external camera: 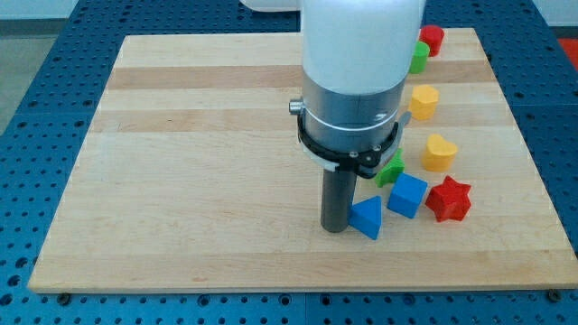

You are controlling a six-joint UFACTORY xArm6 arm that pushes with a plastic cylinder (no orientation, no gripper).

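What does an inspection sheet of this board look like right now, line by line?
Surface: wooden board on a blue perforated table.
Things: my tip touches the blue triangular block; blue cube, red star block and green block close to its right.
Clutter: two yellow blocks, a second green block and a red block toward the view's top right.
Grippers: none; rod only.
Cables: nothing seen.
Surroundings: pale floor at the view's top.
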